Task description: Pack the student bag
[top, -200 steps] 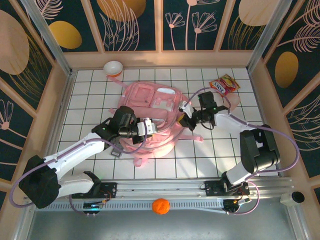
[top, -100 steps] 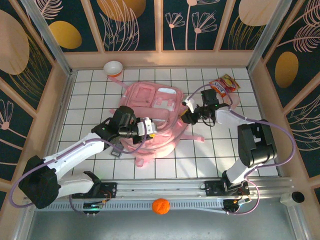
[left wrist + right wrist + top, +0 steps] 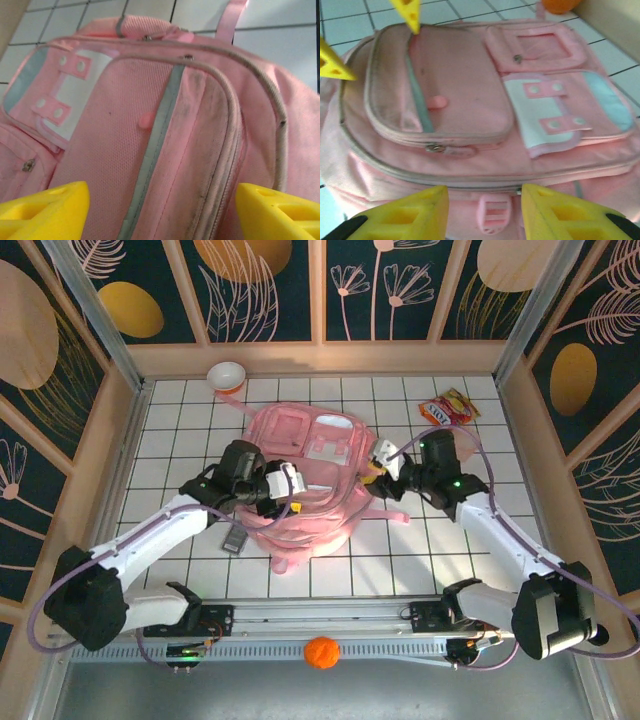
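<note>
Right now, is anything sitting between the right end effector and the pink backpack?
Nothing visible. From the right wrist camera, the right end effector hangs close over the backpack. Its yellow fingers are apart on either side of the small pink buckle, with bare fabric directly ahead.

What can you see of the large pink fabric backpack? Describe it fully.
The large pink fabric backpack is soft, slightly grubby, and lies front-up on the white tiled table. Its grey-zipped front pockets look closed; one carries a white patch with pink tabs. Pink straps trail onto the tiles around it.
</note>
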Controlling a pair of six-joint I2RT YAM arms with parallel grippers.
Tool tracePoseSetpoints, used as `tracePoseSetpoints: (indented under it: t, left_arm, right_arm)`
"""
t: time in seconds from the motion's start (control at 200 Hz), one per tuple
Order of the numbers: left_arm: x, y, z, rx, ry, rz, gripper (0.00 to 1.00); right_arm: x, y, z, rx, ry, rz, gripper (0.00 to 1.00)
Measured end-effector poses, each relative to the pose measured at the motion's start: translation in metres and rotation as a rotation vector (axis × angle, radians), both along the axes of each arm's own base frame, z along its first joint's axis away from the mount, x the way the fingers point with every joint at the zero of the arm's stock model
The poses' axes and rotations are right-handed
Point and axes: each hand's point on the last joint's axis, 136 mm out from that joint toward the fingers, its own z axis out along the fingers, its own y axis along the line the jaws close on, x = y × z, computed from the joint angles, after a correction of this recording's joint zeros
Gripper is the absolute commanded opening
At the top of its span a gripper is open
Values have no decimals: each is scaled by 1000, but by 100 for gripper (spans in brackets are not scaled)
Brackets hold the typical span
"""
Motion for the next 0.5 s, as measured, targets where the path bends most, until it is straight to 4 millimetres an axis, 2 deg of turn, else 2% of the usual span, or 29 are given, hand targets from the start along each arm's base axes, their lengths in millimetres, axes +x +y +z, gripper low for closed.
tracePoseSetpoints:
  t: [0.135, 0.195, 0.355, 0.435, 0.5]
  left_arm:
    - [3, 2, -10, 62, -14, -32, 77]
    - [3, 3, -15, 81, -17, -41, 70]
    - [5, 4, -27, 118, -8, -54, 30]
    - [4, 1, -24, 88, 2, -41, 12]
    - [2, -1, -18, 33, 1, -16, 2]
  right_arm:
    - [-10, 7, -9, -7, 24, 26, 43]
    - [-12, 10, -10, -7, 30, 34, 43]
    - [-14, 17, -10, 9, 38, 43, 43]
    - [-13, 17, -7, 47, 48, 24, 43]
    - [-15, 16, -4, 100, 55, 7, 43]
